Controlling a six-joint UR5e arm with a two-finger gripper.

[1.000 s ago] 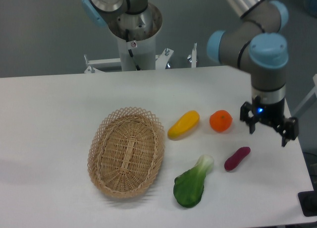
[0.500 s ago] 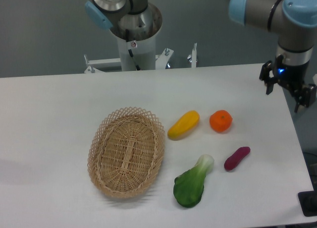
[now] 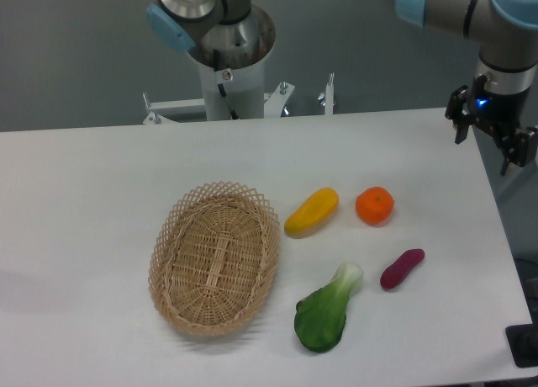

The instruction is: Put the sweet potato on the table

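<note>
The sweet potato (image 3: 402,268) lies on the white table (image 3: 84,193), toward the near right part of it, tilted so that its right end points up toward the far side. Nothing touches it. Just to its left lies a green leafy vegetable (image 3: 327,310) with a pale stem end, and farther back sits a round orange fruit (image 3: 375,205), apart from the sweet potato. Left of the orange lies a yellow squash (image 3: 311,211), slanted, near the far right rim of an oval wicker basket (image 3: 215,257) that stands left of the middle of the table. The gripper (image 3: 491,141) hangs in the air at the far right edge of the table, well apart from the sweet potato and high above it in the picture, with a small blue light lit on its body. Its two fingers are spread apart and hold nothing between them.
</note>
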